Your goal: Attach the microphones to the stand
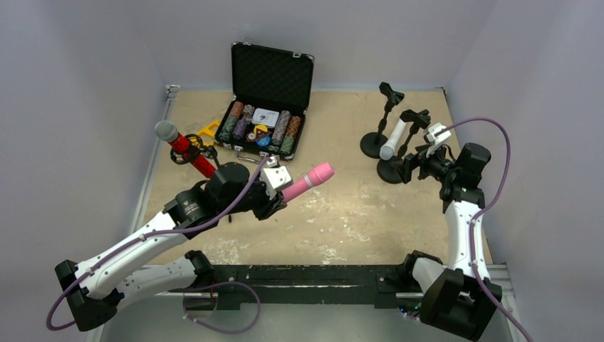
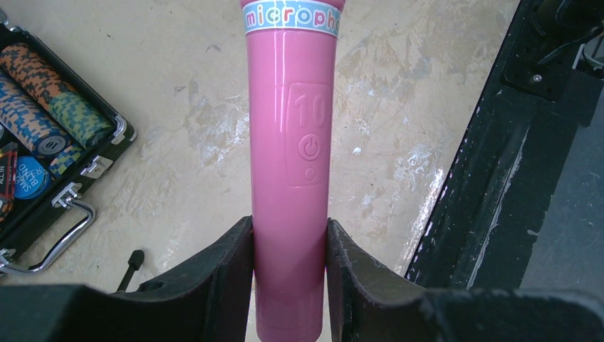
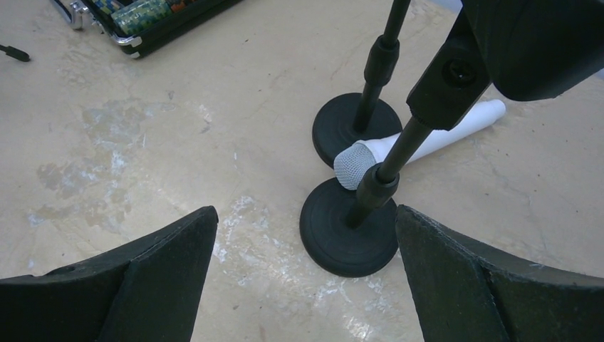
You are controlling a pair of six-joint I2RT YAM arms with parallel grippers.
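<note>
At left, stretched low and forward, left end effector [image 2: 290,235] pinching smooth glossy pink plastic microphone [image 1: 313,177] by its handle, above scuffed beige table [image 1: 356,214]; head cut off in wrist view. Upper left, tilted glittery red microphone with grey mesh head [image 1: 186,148], lower end hidden by arm. At right, elbow raised, right end effector [image 3: 306,214] spread wide before black round-based stands [image 3: 349,239]; white cylindrical microphone with grey mesh head [image 3: 420,146] lying between bases.

An open black case [image 1: 272,75] sits at the upper middle of the overhead view, its foam-lined lid standing upright. Inside lie rows of poker chips [image 1: 285,132] — striped stacks in several colours — around a white box [image 1: 264,117]. Its silver handle [image 2: 51,242] shows at the lower left of the left wrist view. Just left of the case lies a yellow item [image 1: 209,131], too small to tell. The sandy table [image 1: 356,221] is scuffed with white patches — pale grey walls [image 1: 85,71] enclose it.
</note>
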